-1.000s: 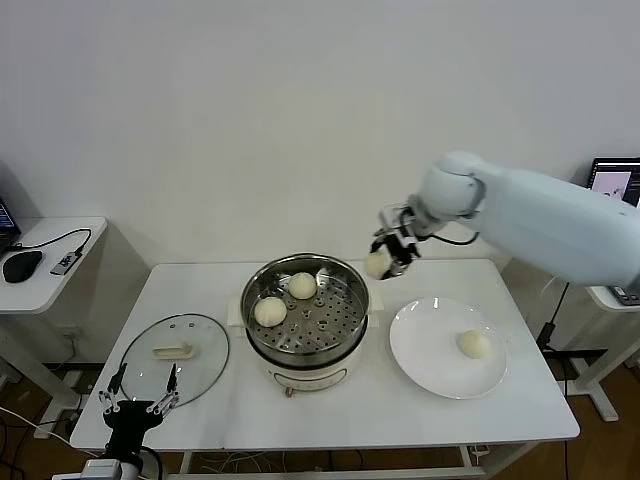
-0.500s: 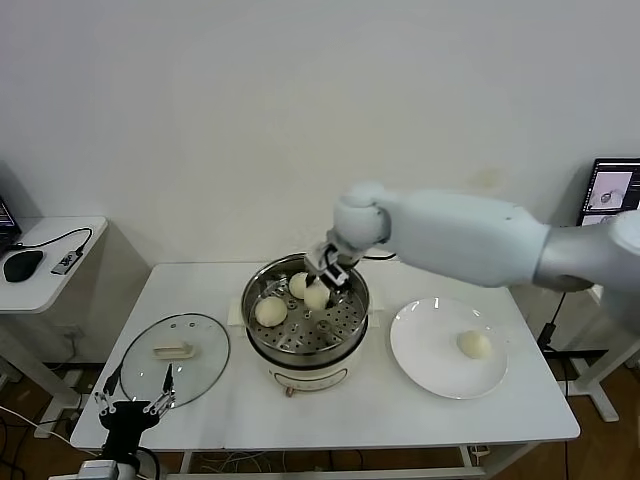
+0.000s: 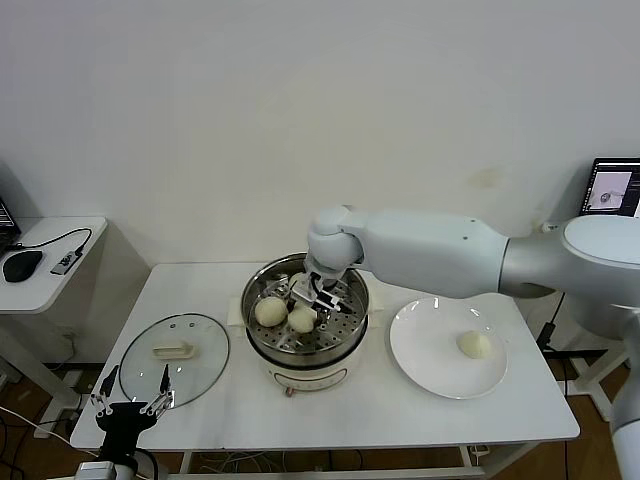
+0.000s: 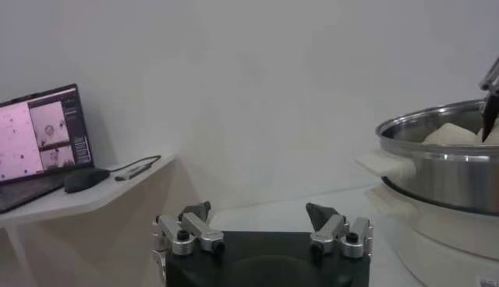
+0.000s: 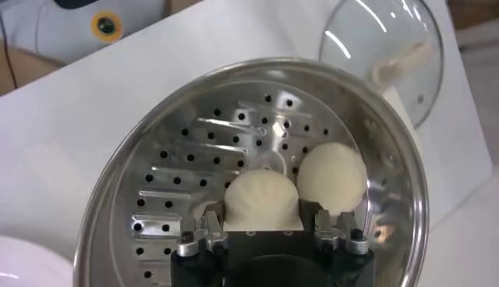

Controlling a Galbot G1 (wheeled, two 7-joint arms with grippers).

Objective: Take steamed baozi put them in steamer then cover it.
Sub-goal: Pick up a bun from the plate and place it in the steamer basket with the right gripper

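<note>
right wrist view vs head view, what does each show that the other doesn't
Only the right wrist view: a close look down into the steamer, where the right pincer is shut on a bun, with a second bun beside it.

Only the head view: the plate with one bun, the left pincer open at the table's near left corner, and the side desk with a mouse.

Both: steamer, two buns on its tray, glass lid on the table.
</note>
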